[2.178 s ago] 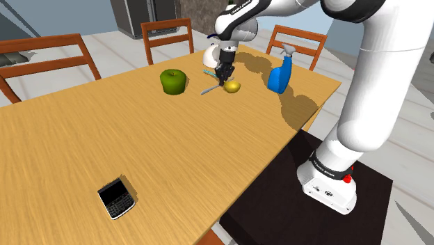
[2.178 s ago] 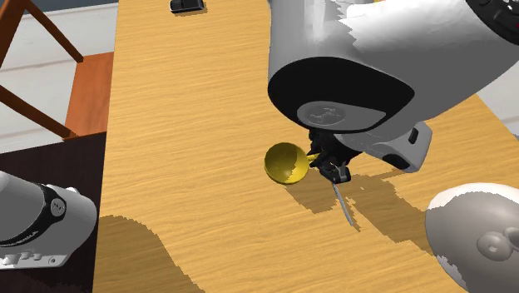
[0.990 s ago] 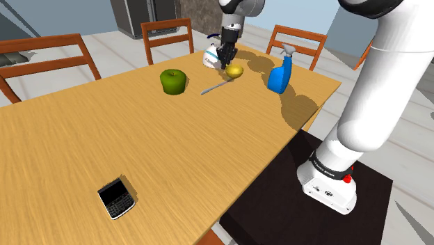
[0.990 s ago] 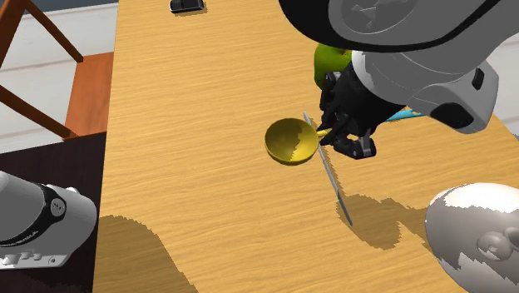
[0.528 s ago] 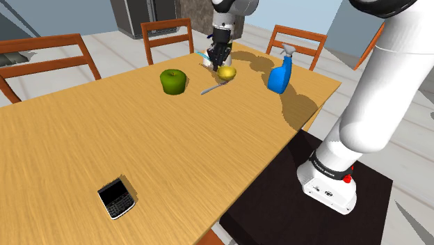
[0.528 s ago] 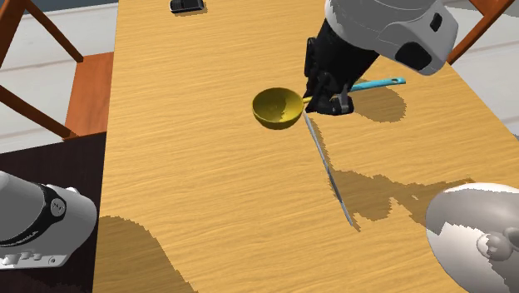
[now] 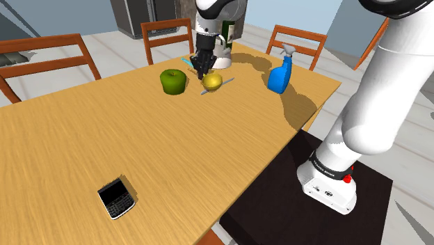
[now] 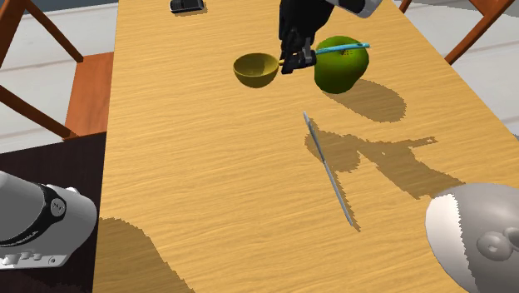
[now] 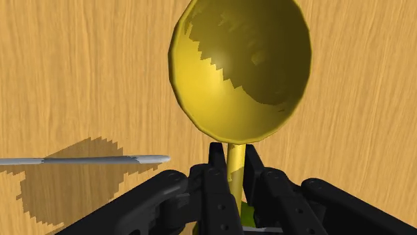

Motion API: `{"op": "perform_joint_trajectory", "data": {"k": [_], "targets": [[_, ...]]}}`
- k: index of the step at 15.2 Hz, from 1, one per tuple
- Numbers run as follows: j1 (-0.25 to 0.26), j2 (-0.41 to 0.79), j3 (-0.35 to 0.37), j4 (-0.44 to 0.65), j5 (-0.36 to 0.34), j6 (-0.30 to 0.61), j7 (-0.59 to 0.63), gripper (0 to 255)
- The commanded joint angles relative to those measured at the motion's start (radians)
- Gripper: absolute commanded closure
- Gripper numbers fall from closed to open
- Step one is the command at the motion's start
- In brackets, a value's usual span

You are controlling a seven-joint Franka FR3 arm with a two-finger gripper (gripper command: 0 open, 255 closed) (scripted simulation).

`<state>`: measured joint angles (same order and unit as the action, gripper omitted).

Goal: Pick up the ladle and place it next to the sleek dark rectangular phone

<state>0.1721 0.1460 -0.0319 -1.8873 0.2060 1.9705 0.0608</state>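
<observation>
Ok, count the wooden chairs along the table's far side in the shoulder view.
3. One chair at the shoulder view's left, one behind the green apple, one behind the blue spray bottle. The arm may hide a fourth.

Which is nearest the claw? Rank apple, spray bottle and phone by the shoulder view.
1. Green apple, beside the claw, on the shoulder view's left.
2. Blue spray bottle, toward its right.
3. Phone, far off, lower left.
</observation>
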Motion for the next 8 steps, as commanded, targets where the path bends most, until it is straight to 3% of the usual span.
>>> {"op": "perform_joint_trajectory", "data": {"k": [1, 8], "targets": [[0.030, 0.002, 0.022, 0.009, -0.001, 0.003, 0.054, 255], [0.121, 0.043, 0.088, 0.059, -0.007, 0.024, 0.211, 255]]}}
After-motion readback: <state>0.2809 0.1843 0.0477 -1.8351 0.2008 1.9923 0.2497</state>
